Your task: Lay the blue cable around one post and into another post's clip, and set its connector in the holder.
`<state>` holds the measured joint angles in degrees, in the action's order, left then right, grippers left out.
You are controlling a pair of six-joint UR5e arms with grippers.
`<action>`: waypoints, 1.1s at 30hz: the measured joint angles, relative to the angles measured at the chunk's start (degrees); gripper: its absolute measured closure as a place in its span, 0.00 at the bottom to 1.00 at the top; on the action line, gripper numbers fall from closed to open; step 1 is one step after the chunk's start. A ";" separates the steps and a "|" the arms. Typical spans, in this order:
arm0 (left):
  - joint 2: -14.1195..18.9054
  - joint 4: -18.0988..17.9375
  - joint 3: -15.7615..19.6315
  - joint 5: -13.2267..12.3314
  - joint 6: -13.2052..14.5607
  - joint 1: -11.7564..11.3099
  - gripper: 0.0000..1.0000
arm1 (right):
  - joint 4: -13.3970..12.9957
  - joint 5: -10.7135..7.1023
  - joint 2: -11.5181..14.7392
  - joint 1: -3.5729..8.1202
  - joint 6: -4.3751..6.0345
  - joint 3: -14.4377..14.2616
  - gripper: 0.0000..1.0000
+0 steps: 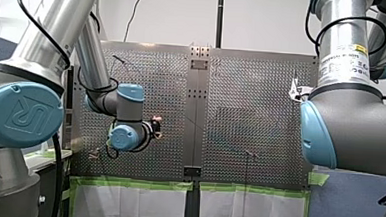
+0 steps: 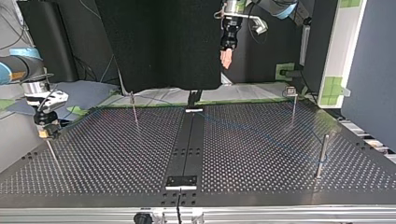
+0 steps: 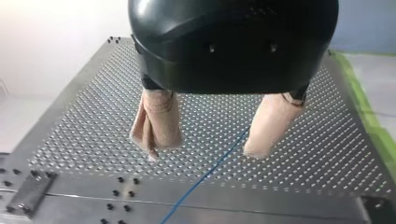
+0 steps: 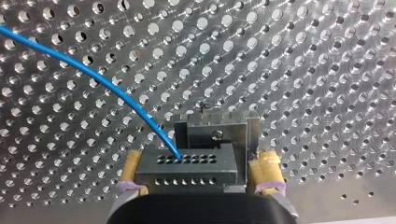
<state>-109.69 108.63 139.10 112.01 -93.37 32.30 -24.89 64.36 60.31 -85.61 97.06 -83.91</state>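
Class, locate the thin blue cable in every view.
Right wrist view: thin blue cable enters the grey metal connector in my right end effector.
Left wrist view: on the perforated metal table, below my left end effector.
Top view: faint line across the table.
Front view: not discernible.
Shared landmark: the table.
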 joint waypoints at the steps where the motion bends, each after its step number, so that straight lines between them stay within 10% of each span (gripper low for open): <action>1: 0.00 -0.58 -0.03 0.28 0.57 0.00 0.00 | 0.00 0.00 0.00 0.00 0.00 0.00 0.00; 18: -0.03 -10.27 -0.17 2.33 2.75 0.00 0.00 | 0.00 0.00 0.00 0.00 0.00 0.00 0.00; 33: -0.03 -10.90 -0.17 2.37 2.76 -0.02 0.00 | 0.00 0.00 0.00 0.00 0.00 0.00 0.00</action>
<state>-109.72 97.72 138.93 114.38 -90.61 32.28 -24.89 64.37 60.31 -85.61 97.06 -83.91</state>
